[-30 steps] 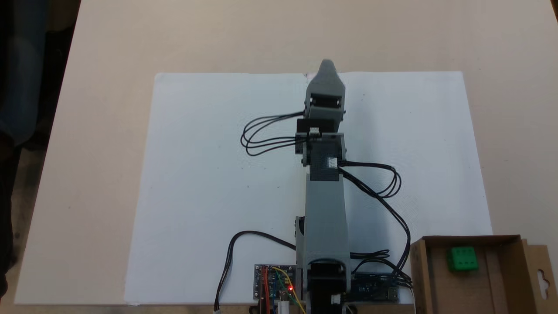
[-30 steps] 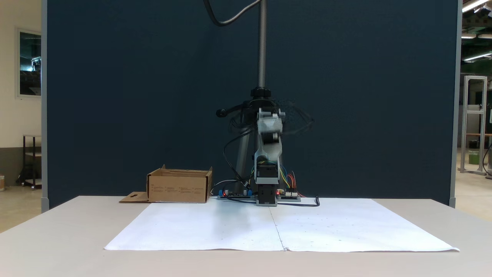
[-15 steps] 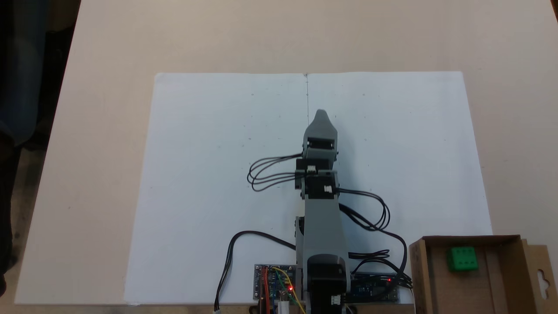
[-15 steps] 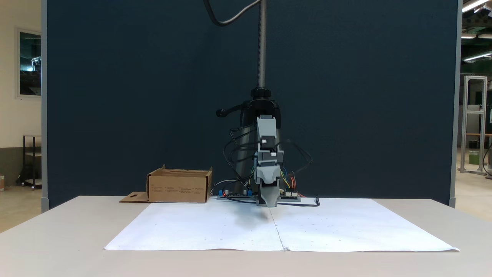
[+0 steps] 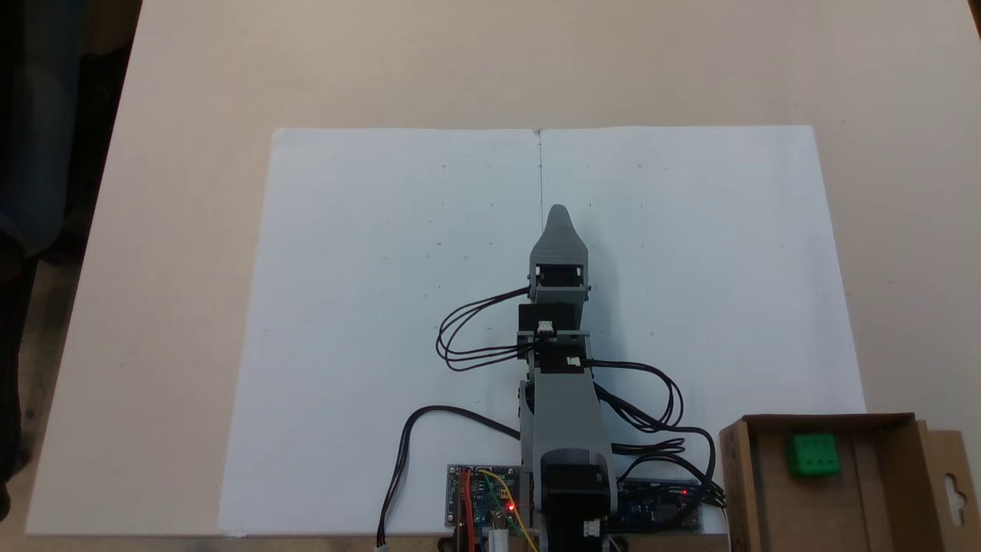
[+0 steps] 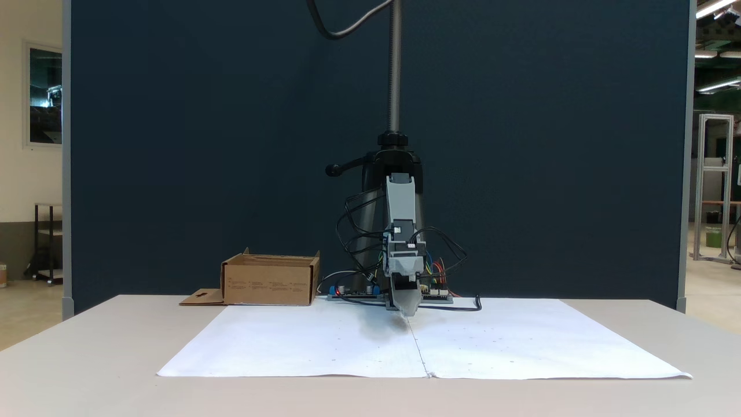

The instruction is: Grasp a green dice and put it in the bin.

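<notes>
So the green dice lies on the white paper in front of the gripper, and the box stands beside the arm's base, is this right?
Not quite. The green dice lies inside the box, not on the white paper; the fixed view from above shows it. The box does stand beside the arm's base.

I stand in a lab or workshop hall: a dark blue partition (image 6: pixel 202 145) backs my desk (image 6: pixel 87 359), bare circuit boards (image 5: pixel 483 498) sit beside my base, and an aluminium frame (image 6: pixel 715 185) stands under strip lights (image 6: pixel 718 7).

Green dice (image 5: pixel 812 455) inside cardboard bin (image 5: pixel 737 491)
</notes>
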